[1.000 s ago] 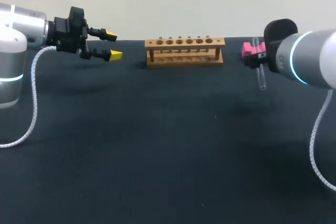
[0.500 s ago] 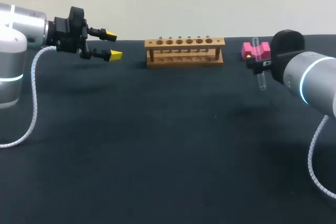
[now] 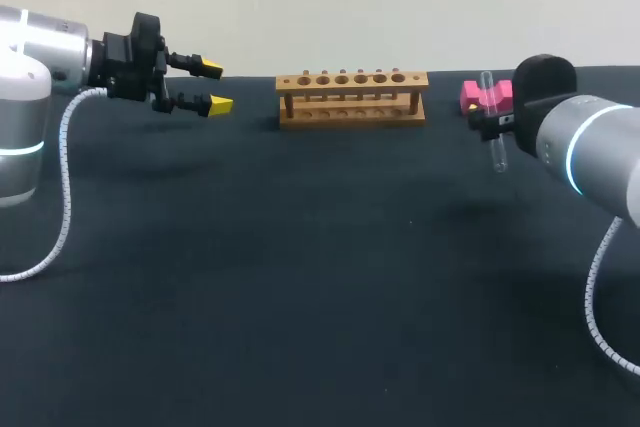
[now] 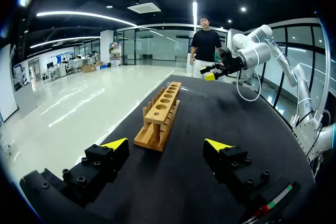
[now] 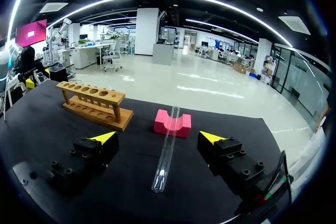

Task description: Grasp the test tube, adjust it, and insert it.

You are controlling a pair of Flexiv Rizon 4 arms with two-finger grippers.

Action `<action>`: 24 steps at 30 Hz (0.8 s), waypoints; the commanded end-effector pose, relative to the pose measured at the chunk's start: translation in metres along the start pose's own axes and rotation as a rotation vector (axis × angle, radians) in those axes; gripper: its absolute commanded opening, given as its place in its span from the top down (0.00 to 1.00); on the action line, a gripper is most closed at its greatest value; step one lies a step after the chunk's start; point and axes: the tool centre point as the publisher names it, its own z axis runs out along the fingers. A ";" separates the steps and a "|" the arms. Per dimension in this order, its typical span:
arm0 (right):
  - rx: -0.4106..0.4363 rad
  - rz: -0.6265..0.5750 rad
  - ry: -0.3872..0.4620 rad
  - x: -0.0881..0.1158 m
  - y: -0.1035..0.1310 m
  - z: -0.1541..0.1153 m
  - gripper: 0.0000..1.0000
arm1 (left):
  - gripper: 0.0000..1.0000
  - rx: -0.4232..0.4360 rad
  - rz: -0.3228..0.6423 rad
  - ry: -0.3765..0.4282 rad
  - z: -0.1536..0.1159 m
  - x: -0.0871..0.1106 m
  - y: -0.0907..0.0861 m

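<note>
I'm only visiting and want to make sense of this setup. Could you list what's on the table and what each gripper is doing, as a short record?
Rack: wooden, six holes, no tube in it.
Block: pink, right of the rack.
Tube: clear, one end propped on the block, the other on the table.
Left gripper: open, empty, left of the rack.
Right gripper: open, fingers either side of the tube, not touching.
</note>
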 end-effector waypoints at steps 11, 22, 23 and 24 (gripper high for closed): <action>-0.008 0.071 -0.415 0.013 -0.001 0.045 0.00 | 0.00 -0.003 0.003 -0.004 0.000 0.001 -0.001; -0.019 0.125 -0.412 0.027 -0.007 0.054 0.00 | 0.00 -0.003 0.003 -0.004 0.000 0.001 -0.001; -0.021 0.131 -0.413 0.028 -0.007 0.055 0.00 | 0.00 -0.003 0.003 -0.004 0.000 0.001 -0.001; -0.020 0.144 -0.411 0.030 -0.008 0.057 0.00 | 0.00 -0.003 0.003 -0.004 0.000 0.001 -0.001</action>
